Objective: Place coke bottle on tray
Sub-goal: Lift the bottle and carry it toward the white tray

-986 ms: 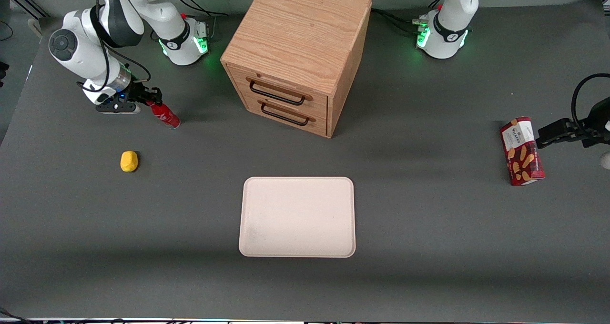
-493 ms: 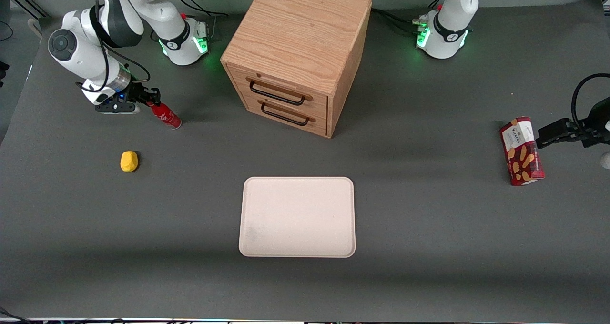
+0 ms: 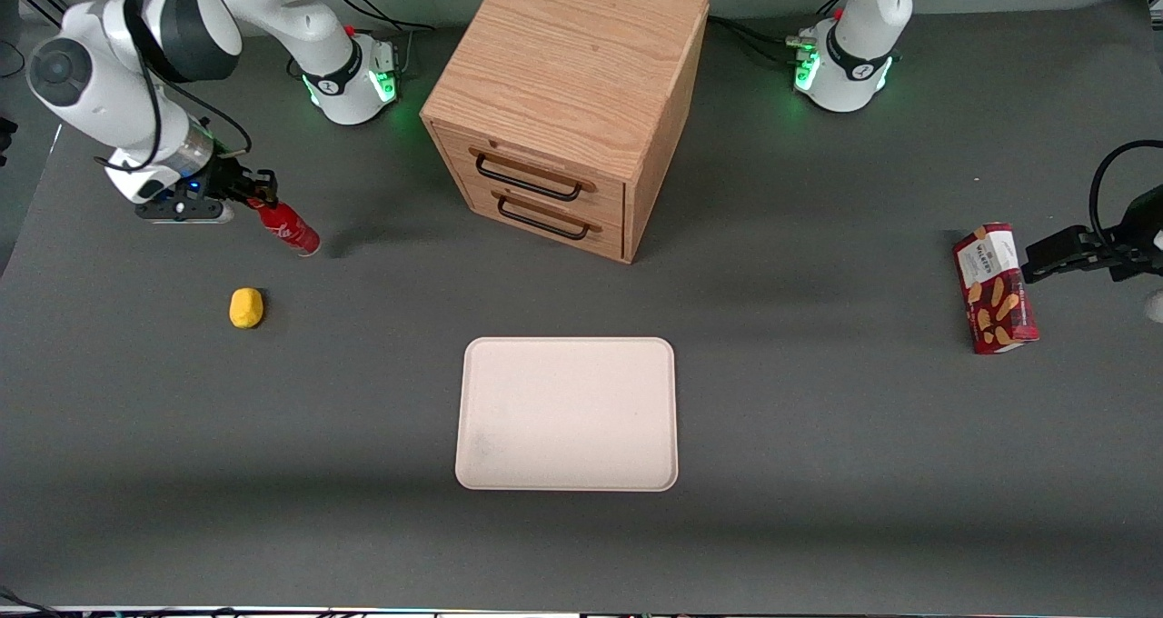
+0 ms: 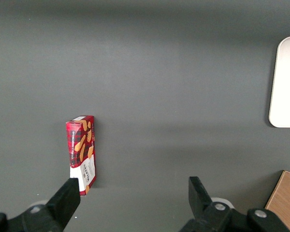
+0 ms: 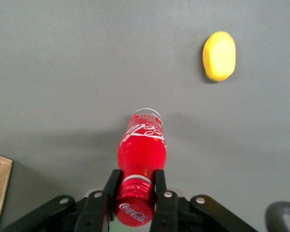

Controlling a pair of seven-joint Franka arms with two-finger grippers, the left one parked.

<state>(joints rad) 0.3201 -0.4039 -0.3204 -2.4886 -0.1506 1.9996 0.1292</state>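
The coke bottle (image 3: 283,226) is a slim all-red bottle with white script, hanging tilted above the table at the working arm's end. My gripper (image 3: 257,202) is shut on its neck just below the red cap. The right wrist view shows the black fingers (image 5: 159,186) pressed against both sides of the coke bottle (image 5: 141,147) neck, its base pointing down at the table. The tray (image 3: 568,413), pale cream-pink with rounded corners, lies flat near the front camera, in front of the drawer cabinet and well away from the bottle.
A wooden drawer cabinet (image 3: 568,100) with two black handles stands mid-table. A small yellow object (image 3: 245,307) lies on the table near the bottle, closer to the front camera, and appears as the yellow object (image 5: 219,55) in the right wrist view. A red biscuit box (image 3: 995,288) lies toward the parked arm's end.
My gripper has lifted the coke bottle off the table and carried it farther toward the working arm's end. Nothing else has moved.
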